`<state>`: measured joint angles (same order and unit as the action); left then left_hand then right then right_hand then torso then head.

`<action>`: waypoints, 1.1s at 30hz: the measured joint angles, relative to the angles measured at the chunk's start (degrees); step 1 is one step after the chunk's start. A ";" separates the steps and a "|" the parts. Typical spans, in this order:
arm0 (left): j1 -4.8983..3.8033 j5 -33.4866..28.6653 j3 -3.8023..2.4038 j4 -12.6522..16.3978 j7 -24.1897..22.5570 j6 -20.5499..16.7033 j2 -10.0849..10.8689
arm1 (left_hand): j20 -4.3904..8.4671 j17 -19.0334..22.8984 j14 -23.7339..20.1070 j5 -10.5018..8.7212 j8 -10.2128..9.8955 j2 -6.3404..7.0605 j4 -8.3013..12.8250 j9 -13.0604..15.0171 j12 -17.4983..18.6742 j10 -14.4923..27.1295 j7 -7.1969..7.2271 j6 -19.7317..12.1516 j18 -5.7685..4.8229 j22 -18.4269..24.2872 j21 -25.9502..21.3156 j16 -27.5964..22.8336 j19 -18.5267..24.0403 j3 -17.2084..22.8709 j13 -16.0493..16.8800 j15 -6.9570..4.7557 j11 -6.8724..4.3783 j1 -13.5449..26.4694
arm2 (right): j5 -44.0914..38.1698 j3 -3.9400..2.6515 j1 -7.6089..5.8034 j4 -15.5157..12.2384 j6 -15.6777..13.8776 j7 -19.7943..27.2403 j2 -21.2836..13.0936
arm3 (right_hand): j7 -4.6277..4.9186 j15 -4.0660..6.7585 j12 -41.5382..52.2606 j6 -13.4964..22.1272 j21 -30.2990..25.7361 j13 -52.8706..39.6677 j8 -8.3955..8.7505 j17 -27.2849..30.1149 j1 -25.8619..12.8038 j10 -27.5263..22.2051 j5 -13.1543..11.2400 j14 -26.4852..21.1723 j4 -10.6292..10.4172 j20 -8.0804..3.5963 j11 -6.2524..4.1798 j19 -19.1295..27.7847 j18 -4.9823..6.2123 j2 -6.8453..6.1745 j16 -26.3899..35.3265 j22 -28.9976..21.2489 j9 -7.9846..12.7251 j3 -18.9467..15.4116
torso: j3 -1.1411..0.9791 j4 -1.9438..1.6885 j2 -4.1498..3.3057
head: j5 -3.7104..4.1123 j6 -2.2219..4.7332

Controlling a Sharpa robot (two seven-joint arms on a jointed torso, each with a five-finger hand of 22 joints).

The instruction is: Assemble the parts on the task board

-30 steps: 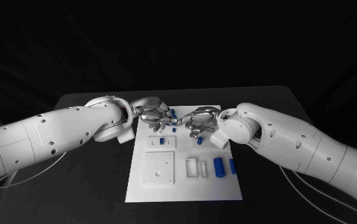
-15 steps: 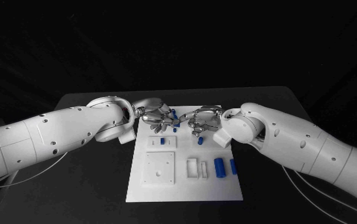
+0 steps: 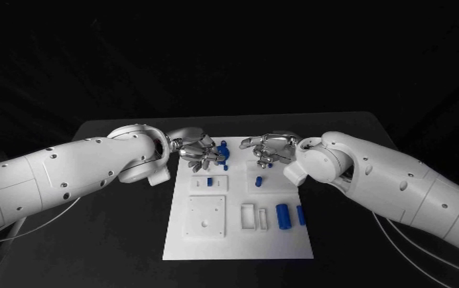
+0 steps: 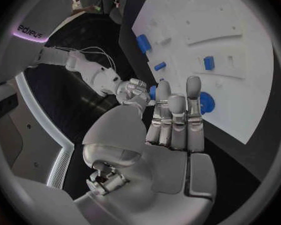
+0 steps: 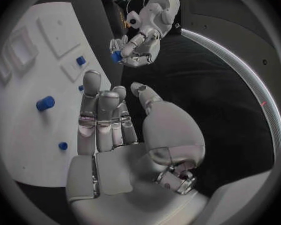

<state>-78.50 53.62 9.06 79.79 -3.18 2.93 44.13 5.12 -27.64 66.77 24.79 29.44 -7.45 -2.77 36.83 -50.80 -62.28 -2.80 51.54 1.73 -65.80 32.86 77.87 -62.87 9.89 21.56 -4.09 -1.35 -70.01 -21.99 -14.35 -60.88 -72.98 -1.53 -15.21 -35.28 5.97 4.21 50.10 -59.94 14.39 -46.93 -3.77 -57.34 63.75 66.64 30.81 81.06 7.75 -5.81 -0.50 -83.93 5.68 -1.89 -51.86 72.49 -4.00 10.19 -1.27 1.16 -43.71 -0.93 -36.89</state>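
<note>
Head view: both hands over the task board [image 3: 239, 235] far end.
Left hand [image 3: 197, 150]: pinches a blue part [image 3: 221, 151], lifted clear, likely for insertion.
Right hand [image 3: 270, 148]: fingers apart, holding nothing.

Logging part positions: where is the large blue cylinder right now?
Head view: the large blue cylinder lies on the task board, near right side, beside a white frame.

White rounded arms, dark screw holes; silver left hand [image 3: 198, 151]; thin cables.
</note>
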 measured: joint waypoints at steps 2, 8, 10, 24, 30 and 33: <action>0.00 0.18 0.00 0.55 1.25 -0.31 0.56 | 0.19 -0.10 0.17 0.18 -0.07 0.00 0.00 0.04 0.00 -0.40 0.18 0.19 0.00 -0.23 0.00 0.00 -0.25 0.00 0.00 -0.15 0.00 0.00 | -0.39 -0.20 0.00 0.02 -0.88 1.46 -0.57 | -0.16 0.00 0.00 -0.16 0.00 0.13 0.00 0.00 0.00 0.00 0.00 0.00 0.00 0.00 0.00 0.00 0.00 0.00 0.00 0.00 0.00 0.00 | -0.02 0.03 0.04 | -0.09 0.02; -0.15 0.72 0.00 2.30 5.68 -1.19 2.11 | 0.11 -0.31 0.31 0.53 -0.22 0.00 0.00 0.12 0.36 -0.53 0.04 0.45 0.01 -0.72 -0.38 0.00 -0.52 0.00 0.00 -0.24 -0.09 0.00 | -3.81 -1.34 -0.02 0.99 -3.42 6.29 -2.15 | -0.34 0.21 0.22 -0.35 -0.44 0.57 0.00 0.34 0.23 0.00 0.02 -0.21 0.45 0.00 0.00 0.00 0.00 0.23 0.37 -0.13 0.00 0.45 | -0.02 0.00 0.09 | -0.28 -0.01; -0.23 0.79 0.00 2.89 7.13 -1.41 2.61 | 0.23 -0.31 0.41 1.16 -0.23 0.03 0.00 0.15 0.36 -0.56 0.04 0.45 0.01 -0.77 -0.38 0.00 -0.64 0.00 0.00 -0.22 -0.07 0.03 | -5.08 -1.63 -0.27 1.84 -4.06 7.54 -2.46 | -0.34 0.19 -0.42 -0.35 -1.52 1.53 0.00 1.77 0.23 0.00 0.02 -0.64 0.83 0.00 0.00 0.00 -0.01 0.23 2.36 -0.65 0.00 0.83 | 0.00 -0.01 0.10 | -0.38 -0.03; -0.72 5.88 0.07 8.13 22.77 -4.36 4.67 | 0.65 -0.30 2.58 3.99 0.02 1.14 -0.29 -0.13 1.55 -2.48 0.75 1.58 0.01 -1.08 -1.29 -1.63 -2.29 0.29 -0.06 -0.73 -0.61 1.12 | -9.33 -2.99 -3.25 11.91 -6.95 13.55 -3.27 | -0.36 0.41 -1.65 -0.38 -3.58 5.61 0.00 5.18 0.23 0.53 0.02 -0.41 2.23 0.00 -0.52 0.00 -0.02 0.23 6.56 -4.38 0.01 2.23 | 0.08 -0.18 0.28 | -0.96 -0.60; -0.73 10.67 0.22 9.08 28.38 -5.29 4.20 | 0.91 -0.90 2.96 4.66 0.01 1.82 -0.41 -0.30 2.07 -2.97 0.82 1.96 0.00 -1.31 -2.40 -1.83 -2.96 0.41 -0.05 -0.93 -0.71 1.20 | -8.98 -3.19 -3.44 13.64 -7.25 14.45 -3.57 | -0.36 0.41 -1.49 -0.38 -3.58 5.95 0.00 5.31 0.23 0.53 0.03 -0.41 2.23 0.00 -0.52 0.00 -0.03 0.23 6.55 -4.87 0.01 2.23 | 0.09 -0.17 0.25 | -1.32 -0.91; -0.74 12.97 0.30 9.10 30.43 -5.74 3.65 | 0.97 -1.44 2.96 4.96 0.01 1.92 -0.57 -0.45 2.39 -3.37 0.96 2.20 0.01 -2.07 -3.77 -2.24 -3.68 0.57 0.17 -0.93 -0.72 1.30 | -8.52 -3.38 -3.44 13.82 -7.32 14.71 -3.70 | -0.36 0.41 -1.38 -0.38 -3.57 6.30 0.00 5.41 0.23 0.53 0.03 -0.41 2.35 0.00 -0.52 0.00 -0.03 0.23 6.55 -5.17 0.01 2.35 | 0.08 -0.18 0.25 | -1.55 -1.09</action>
<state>-79.24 66.59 9.36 88.88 27.25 -2.81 47.78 6.09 -29.08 69.73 29.75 29.46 -5.54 -3.34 36.38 -48.41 -65.65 -1.84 53.74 1.75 -67.87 29.09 75.63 -66.55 10.47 21.73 -5.02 -2.08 -68.71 -30.51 -17.73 -64.32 -59.16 -8.85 -0.50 -38.98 5.61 4.62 48.72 -60.32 10.82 -40.64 -3.77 -51.93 63.98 67.18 30.84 80.65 10.10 -5.81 -1.02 -83.93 5.65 -1.66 -45.30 67.32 -3.99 12.54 -1.19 0.98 -43.46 -2.48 -37.98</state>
